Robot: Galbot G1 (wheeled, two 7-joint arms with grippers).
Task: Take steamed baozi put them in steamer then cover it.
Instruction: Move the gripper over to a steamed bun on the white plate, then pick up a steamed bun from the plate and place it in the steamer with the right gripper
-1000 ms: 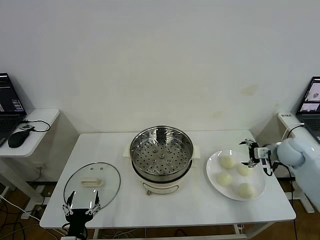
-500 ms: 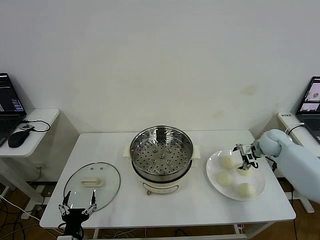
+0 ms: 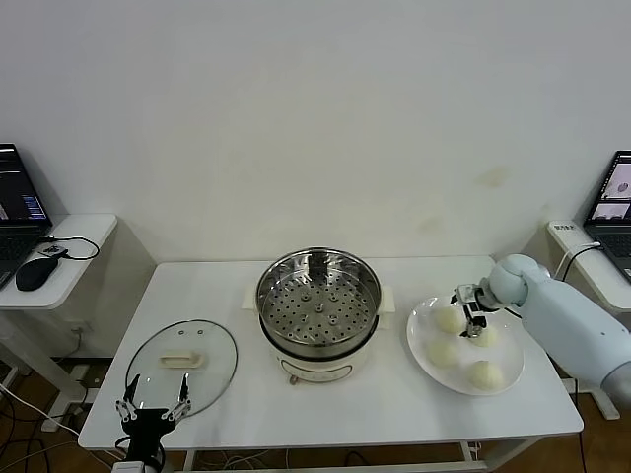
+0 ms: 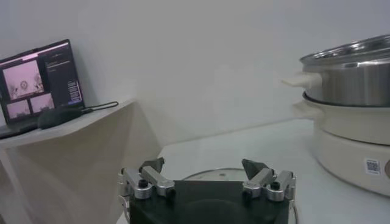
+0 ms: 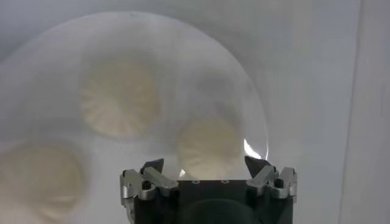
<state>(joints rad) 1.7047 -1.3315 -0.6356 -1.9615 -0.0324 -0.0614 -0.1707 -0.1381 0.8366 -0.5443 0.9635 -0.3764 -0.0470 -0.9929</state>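
Note:
Four cream-white baozi lie on a white plate (image 3: 415, 333) right of the steamer (image 3: 318, 305): back left (image 3: 449, 319), back right (image 3: 481, 335), middle (image 3: 443, 353) and front (image 3: 484, 374). The steamer's perforated tray holds nothing. My right gripper (image 3: 470, 313) hovers open over the plate's back, between the two back baozi. In the right wrist view its open fingers (image 5: 204, 164) straddle one baozi (image 5: 210, 146) just below them; two more baozi (image 5: 119, 97) (image 5: 36, 179) lie beside it. My left gripper (image 3: 153, 409) is open and empty at the table's front left edge.
A round glass lid (image 3: 181, 357) with a cream handle lies flat left of the steamer, just beyond my left gripper (image 4: 204, 165). The steamer (image 4: 350, 79) shows in the left wrist view. Side tables with a laptop and mouse (image 3: 33, 273) stand beside the table.
My right gripper has moved left from the plate's right edge to above the back baozi. My left gripper has barely moved at the front edge.

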